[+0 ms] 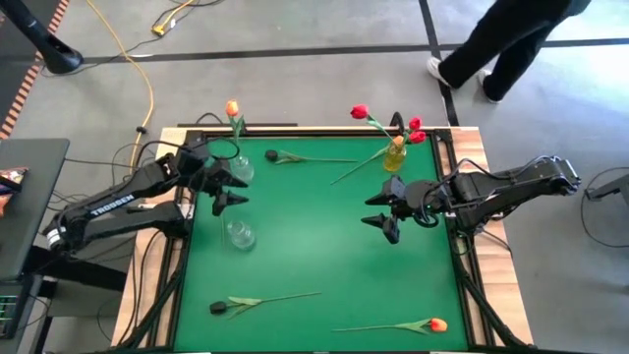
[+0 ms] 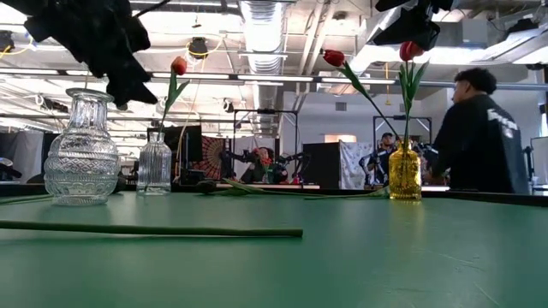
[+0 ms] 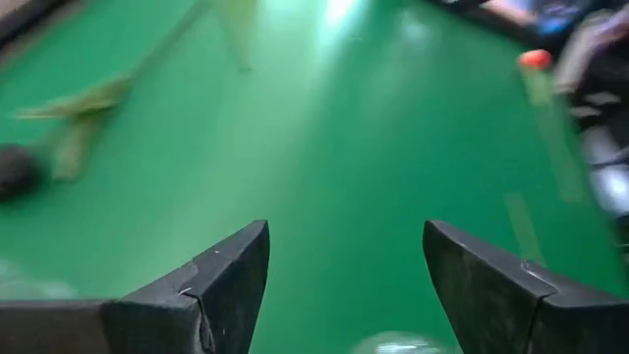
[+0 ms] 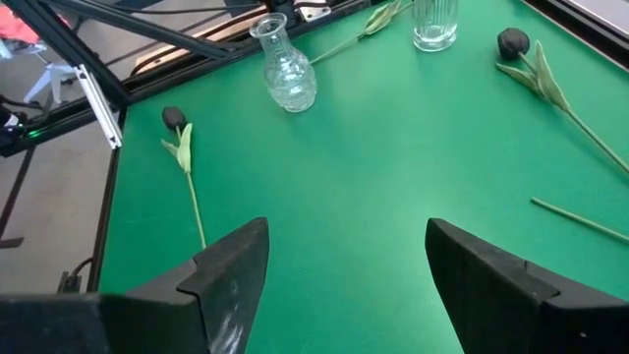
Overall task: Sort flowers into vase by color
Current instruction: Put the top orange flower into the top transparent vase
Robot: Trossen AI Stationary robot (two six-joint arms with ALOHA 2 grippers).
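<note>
An orange flower stands in a ribbed clear vase at the far left. A round clear vase is left of centre. Red flowers stand in a yellow vase at the far right. Lying flat on the green table are a dark flower near the far edge, a dark flower at the near left and an orange flower at the near right. My left gripper hangs open between the two clear vases. My right gripper hangs open near the yellow vase.
A loose green stem lies beside the yellow vase. A person walks past beyond the table's far edge. The middle of the green table is bare between the two grippers.
</note>
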